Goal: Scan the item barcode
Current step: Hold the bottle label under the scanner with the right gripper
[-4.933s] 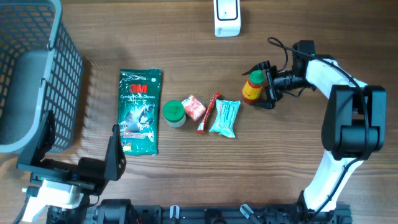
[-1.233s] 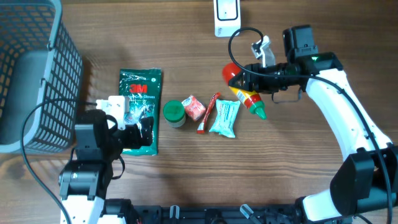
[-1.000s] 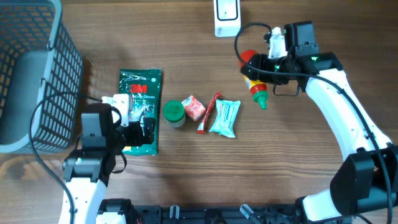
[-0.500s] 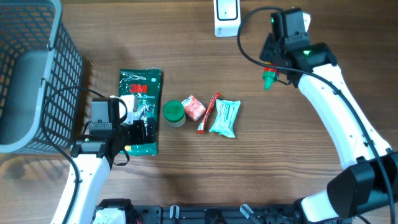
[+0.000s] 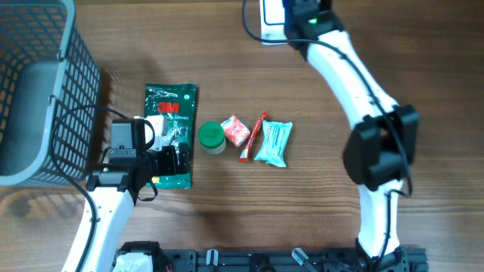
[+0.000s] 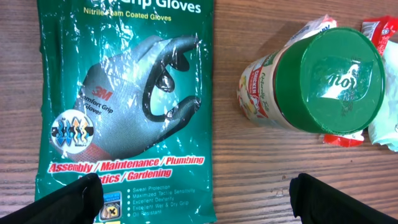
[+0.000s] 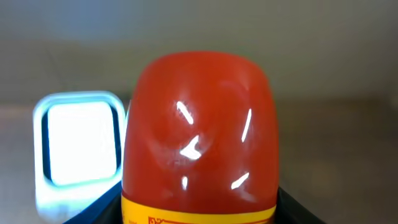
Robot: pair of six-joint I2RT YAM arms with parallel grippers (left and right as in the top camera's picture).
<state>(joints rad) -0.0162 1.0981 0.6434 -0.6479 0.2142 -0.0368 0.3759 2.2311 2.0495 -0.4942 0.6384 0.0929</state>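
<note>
A red sauce bottle point(image 7: 199, 130) with a yellow label band fills the right wrist view, and my right gripper point(image 7: 199, 214) is shut on it, with dark jaws at both sides. Just left of the bottle glows the scanner's white window point(image 7: 79, 144). From overhead, the right gripper point(image 5: 301, 15) sits at the table's far edge beside the white scanner point(image 5: 270, 32), and the arm hides the bottle. My left gripper point(image 6: 196, 194) hangs open over the lower end of a green glove pack point(image 6: 124, 106), holding nothing.
A green-lidded jar point(image 5: 212, 137), a small red and white packet point(image 5: 237, 131), a red stick pack point(image 5: 255, 137) and a teal packet point(image 5: 274, 142) lie in a row mid-table. A grey mesh basket point(image 5: 72, 91) stands at the far left.
The right arm has carried the bottle up and towards the far edge, from mid-table to right beside the scanner. The left arm came down a long way to over the glove pack, then stayed still.
</note>
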